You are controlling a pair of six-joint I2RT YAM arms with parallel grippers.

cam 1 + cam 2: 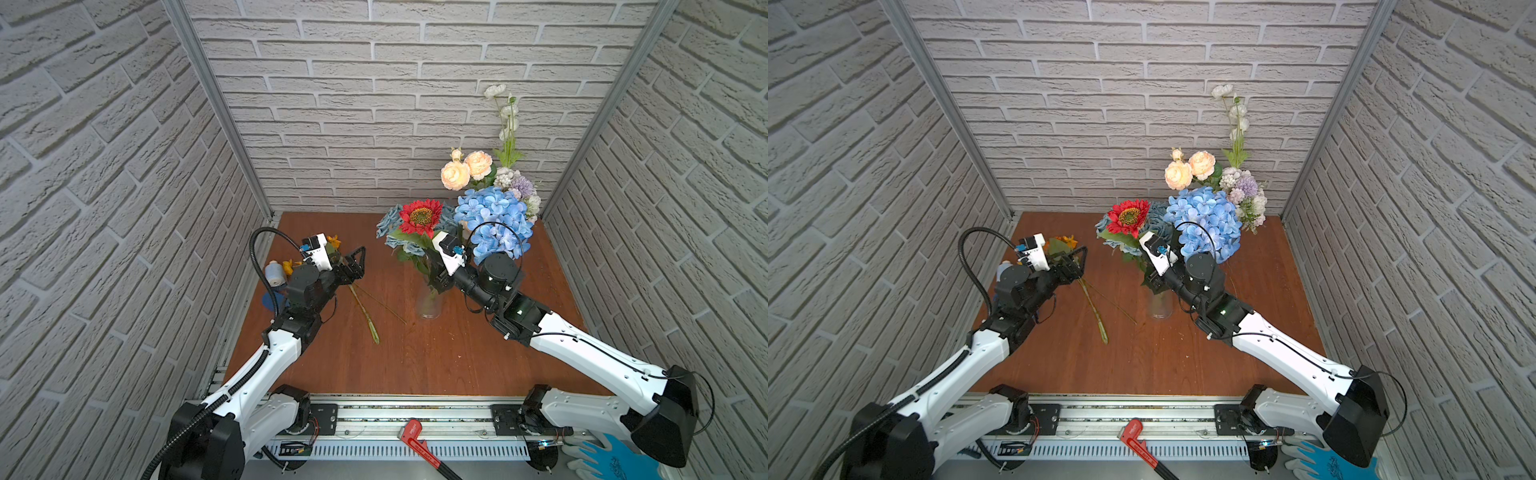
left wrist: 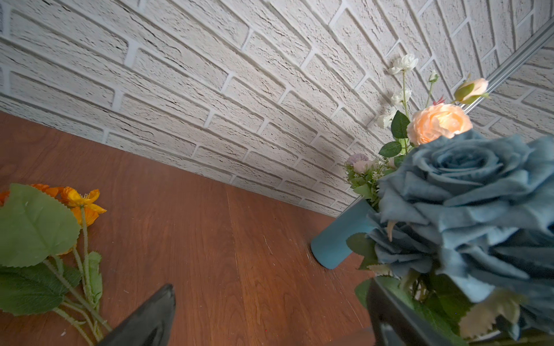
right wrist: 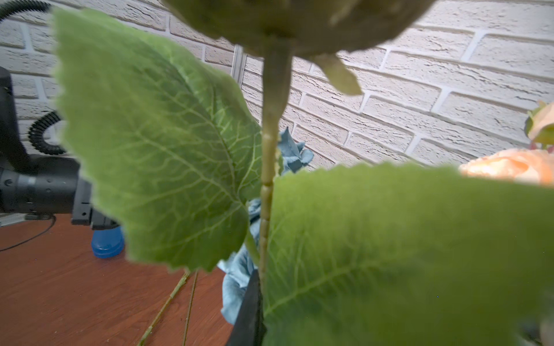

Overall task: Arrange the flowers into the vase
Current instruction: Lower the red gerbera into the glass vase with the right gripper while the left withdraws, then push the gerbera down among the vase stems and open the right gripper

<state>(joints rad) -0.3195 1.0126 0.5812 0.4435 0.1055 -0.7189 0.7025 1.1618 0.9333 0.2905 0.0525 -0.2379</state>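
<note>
Left gripper [image 1: 359, 266]: fingers [image 2: 150, 320] spread wide and holding nothing, hovering over the table [image 1: 457, 365] at left-centre in both top views.

The orange flower [image 2: 78, 200] lies flat on the table right by it. Its blooms are tucked near the wrist toward the upper left. The stems [image 1: 368, 313] run diagonally down-right toward frame centre, so the long axis passes under the open fingers at a slant. My read is that the pick needs the fingers straddling that diagonal just below the leaves. The left arm is clearly nearer (the right is busy anyway).

Centre: the glass vase [image 1: 429, 305] stands upright, and the dusty-blue roses [image 1: 388, 227] look seated in it. Right gripper [image 1: 435, 279] sits just over its mouth, fingers clamped on the sunflower stem [image 3: 267, 167]. The stem is near vertical, with the red sunflower [image 1: 420, 216] on top. I can't tell whether the stem end is past the rim, because leaves block it.

Right, at the back: the blue vase [image 2: 337, 239] carries the blue hydrangea [image 1: 494, 224], peach roses, lilac clusters and white buds. It is well apart from the left gripper, but its blooms are right beside the right one.

Likely order: the sunflower goes straight down into the glass vase, then the left arm takes the orange flower.
</note>
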